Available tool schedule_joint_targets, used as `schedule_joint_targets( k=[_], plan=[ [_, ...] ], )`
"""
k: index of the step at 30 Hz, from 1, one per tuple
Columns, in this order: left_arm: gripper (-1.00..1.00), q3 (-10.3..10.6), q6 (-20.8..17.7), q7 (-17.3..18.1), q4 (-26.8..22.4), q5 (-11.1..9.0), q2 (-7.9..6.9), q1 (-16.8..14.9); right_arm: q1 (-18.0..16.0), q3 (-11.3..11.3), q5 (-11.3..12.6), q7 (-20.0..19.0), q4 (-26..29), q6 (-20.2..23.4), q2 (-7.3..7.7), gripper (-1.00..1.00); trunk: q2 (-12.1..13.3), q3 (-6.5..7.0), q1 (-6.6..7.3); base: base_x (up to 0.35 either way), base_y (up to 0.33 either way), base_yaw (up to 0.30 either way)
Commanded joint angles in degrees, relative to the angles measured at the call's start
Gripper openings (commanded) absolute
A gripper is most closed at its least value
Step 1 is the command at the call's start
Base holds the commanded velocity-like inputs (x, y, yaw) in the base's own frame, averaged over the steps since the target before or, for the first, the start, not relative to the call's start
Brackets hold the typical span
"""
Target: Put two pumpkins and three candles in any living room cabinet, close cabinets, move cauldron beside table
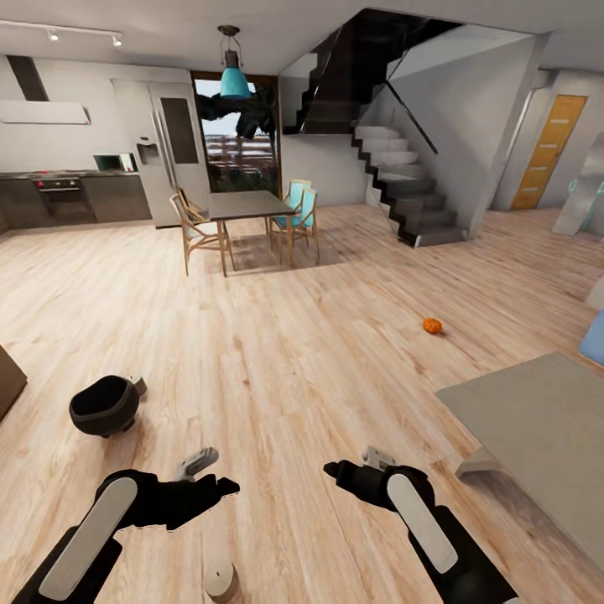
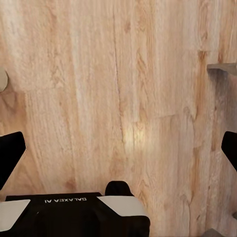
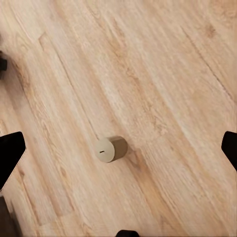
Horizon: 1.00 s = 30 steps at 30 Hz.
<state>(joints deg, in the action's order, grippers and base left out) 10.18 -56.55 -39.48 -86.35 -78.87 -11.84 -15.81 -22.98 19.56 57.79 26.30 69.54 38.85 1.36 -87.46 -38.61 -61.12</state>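
Observation:
The black cauldron (image 1: 103, 407) sits on the wood floor at the left, ahead of my left gripper (image 1: 210, 474). A small beige stub (image 1: 138, 386) peeks out behind the cauldron; I cannot tell what it is. One orange pumpkin (image 1: 432, 325) lies on the floor far ahead to the right. A candle (image 1: 221, 580) rests on the floor between my arms, close to my base, and below the right gripper (image 3: 118, 148) as the same candle (image 3: 111, 149). Both the left gripper (image 2: 118, 148) and the right gripper (image 1: 356, 464) hang open and hold nothing.
A low grey table stands at the right. A dark brown furniture corner (image 1: 8, 382) juts in at the left edge. Far ahead stand a dining table (image 1: 243, 205) with chairs, the kitchen and a staircase (image 1: 403, 184). Open floor lies between.

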Motion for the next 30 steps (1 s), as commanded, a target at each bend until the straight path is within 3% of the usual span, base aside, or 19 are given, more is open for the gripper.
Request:
schedule_joint_targets(
  k=[1,15,30],
  plan=[
    [1.00,0.1,0.0,-0.6,0.0,-0.6,-0.04,0.0,-0.1,0.1,0.6,0.6,0.1,0.0,0.05,1.00,0.0,-0.05,-0.02,0.226,0.226,-0.023],
    [1.00,0.2,0.0,-0.6,0.0,-0.6,-0.11,0.0,-0.1,0.1,0.6,0.6,0.3,0.0,0.05,1.00,0.0,-0.05,-0.02,0.210,0.156,-0.004],
    [1.00,0.3,0.0,-0.6,0.0,-0.6,-0.03,0.0,-0.1,0.1,0.6,0.6,0.4,0.0,0.05,1.00,0.0,-0.05,-0.02,0.123,-0.101,0.000]
  ],
)
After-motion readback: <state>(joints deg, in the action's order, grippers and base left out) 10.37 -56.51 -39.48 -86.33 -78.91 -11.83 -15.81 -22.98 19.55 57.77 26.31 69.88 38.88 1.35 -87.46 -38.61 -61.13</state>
